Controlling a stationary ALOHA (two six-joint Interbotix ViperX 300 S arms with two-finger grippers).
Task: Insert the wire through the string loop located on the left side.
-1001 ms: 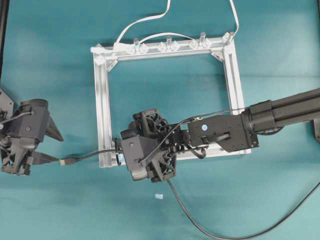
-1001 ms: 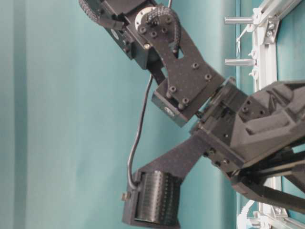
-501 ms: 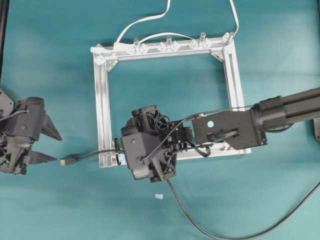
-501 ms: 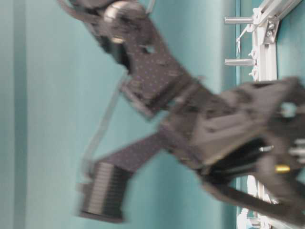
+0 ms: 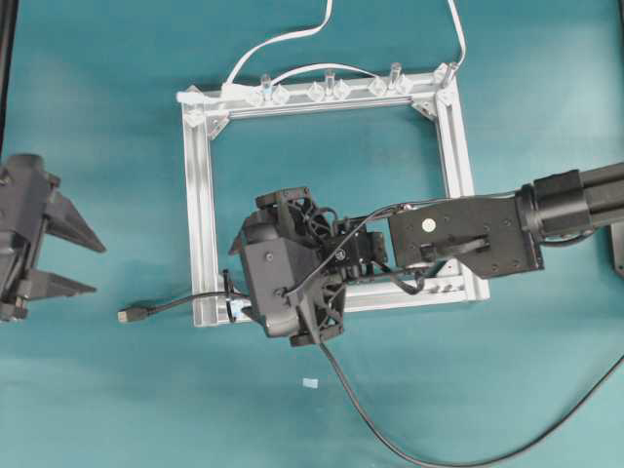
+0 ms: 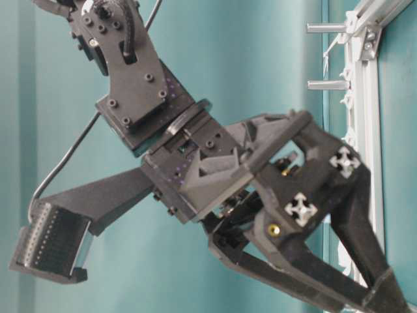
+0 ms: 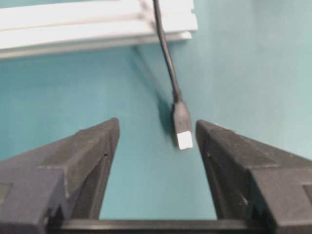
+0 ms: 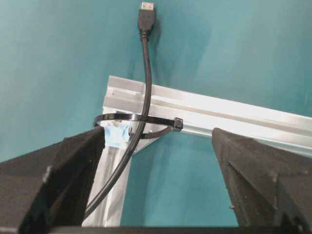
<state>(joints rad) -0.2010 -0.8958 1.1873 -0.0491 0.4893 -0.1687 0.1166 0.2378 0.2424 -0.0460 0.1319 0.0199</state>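
Observation:
The wire (image 5: pixel 175 304) is a thin black cable whose plug (image 5: pixel 132 314) lies on the teal table, left of the aluminium frame's lower left corner. In the right wrist view the wire (image 8: pixel 145 78) passes through the string loop (image 8: pixel 146 118), which has a light-blue tag (image 8: pixel 117 134) at its base. My right gripper (image 8: pixel 158 134) is open above that corner, and the wire runs past its left finger untouched. The left gripper (image 5: pixel 99 269) is open at the far left, clear of the plug. From the left wrist the plug (image 7: pixel 181 122) lies ahead of the left gripper (image 7: pixel 156 126), free.
The square aluminium frame (image 5: pixel 200 195) lies mid-table with clear clips (image 5: pixel 327 90) and white cables (image 5: pixel 283 41) along its far bar. A small white scrap (image 5: pixel 310 382) lies near the wire's slack, which trails off toward the bottom right (image 5: pixel 439 458).
The left gripper has drawn back to the left, away from the plug. The right arm's wrist has shifted slightly over the frame corner. The wire and plug have stayed in place.

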